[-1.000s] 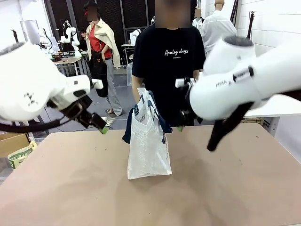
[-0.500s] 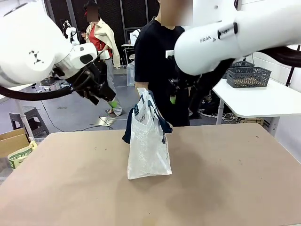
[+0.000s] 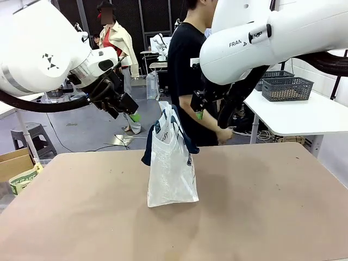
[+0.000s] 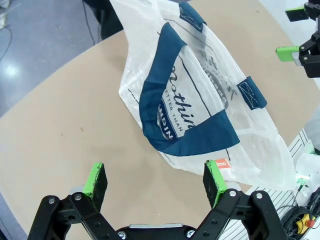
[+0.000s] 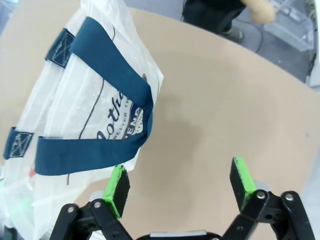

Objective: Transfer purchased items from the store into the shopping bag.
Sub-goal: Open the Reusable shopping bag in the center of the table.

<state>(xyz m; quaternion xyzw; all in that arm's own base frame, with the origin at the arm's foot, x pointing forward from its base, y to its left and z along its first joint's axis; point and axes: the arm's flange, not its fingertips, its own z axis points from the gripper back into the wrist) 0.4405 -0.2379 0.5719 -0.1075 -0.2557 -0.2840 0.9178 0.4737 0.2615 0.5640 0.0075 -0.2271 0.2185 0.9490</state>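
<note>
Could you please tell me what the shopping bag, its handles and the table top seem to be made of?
Shopping bag: thin plastic film, likely; translucent, crinkled, slightly glossy. Handles: apparently woven fabric strap, navy, matte, with stitched ends. Table top: smooth matte tan surface, possibly laminate or board; cannot tell.

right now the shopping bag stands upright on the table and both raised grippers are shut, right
Not quite. The shopping bag does stand upright on the table, but the raised left gripper and right gripper are open, not shut: each wrist view shows its jaws wide apart with nothing between.
</note>
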